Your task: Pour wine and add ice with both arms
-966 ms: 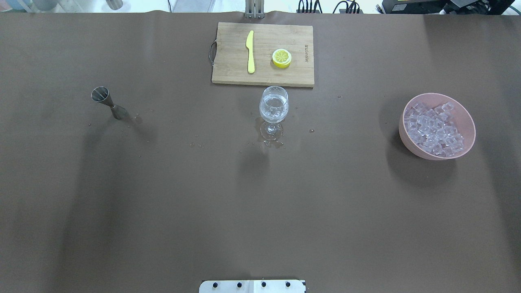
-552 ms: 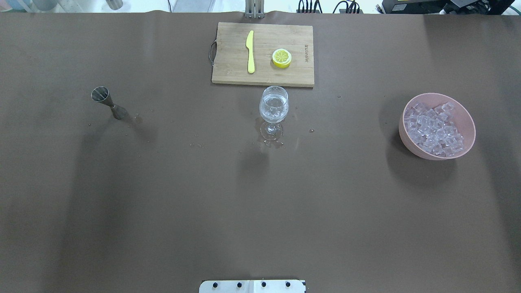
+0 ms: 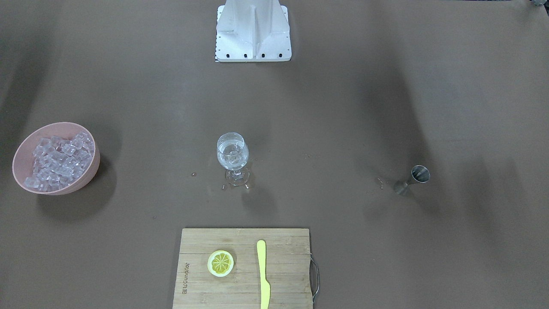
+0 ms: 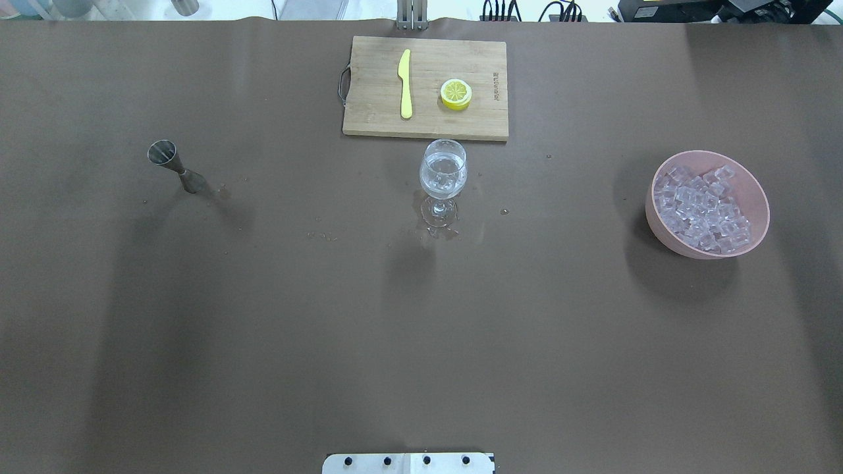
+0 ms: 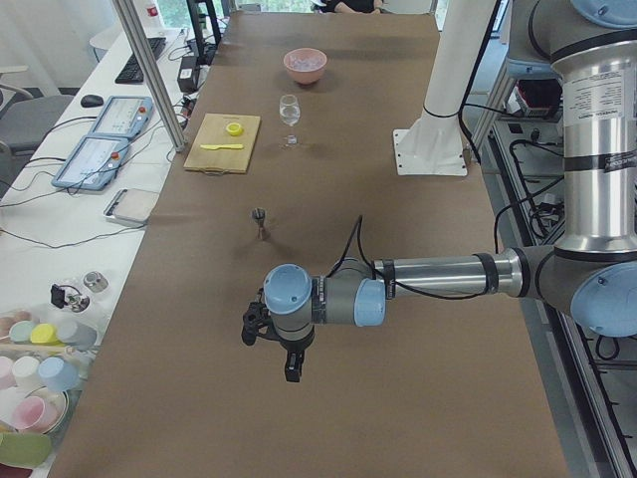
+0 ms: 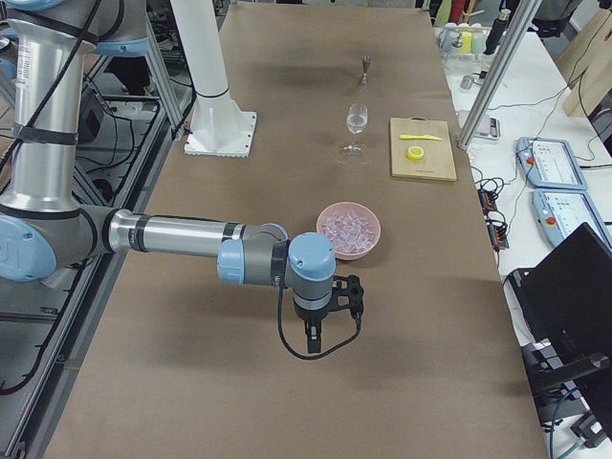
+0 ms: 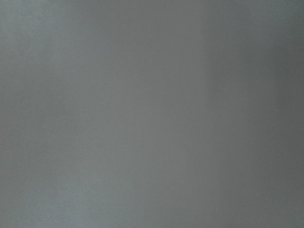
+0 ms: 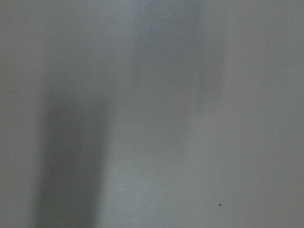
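Note:
A stemmed wine glass [image 4: 443,172] stands mid-table just in front of the cutting board and holds clear liquid and a few ice cubes; it also shows in the front view [image 3: 232,155]. A pink bowl [image 4: 658,227] at the right is full of ice cubes [image 4: 701,209]. A steel jigger [image 4: 172,164] stands at the left. My left gripper [image 5: 291,370] hangs over bare table, far from the jigger. My right gripper [image 6: 316,339] hangs well away from the bowl [image 6: 348,229]. Both show only in the side views, so I cannot tell whether they are open or shut. Both wrist views show only blurred table.
A wooden cutting board [image 4: 375,112] at the far edge bears a yellow knife [image 4: 405,82] and a lemon slice [image 4: 456,93]. Spilled droplets [image 4: 438,230] lie around the glass foot. The white stand base [image 3: 253,30] sits at the robot's edge.

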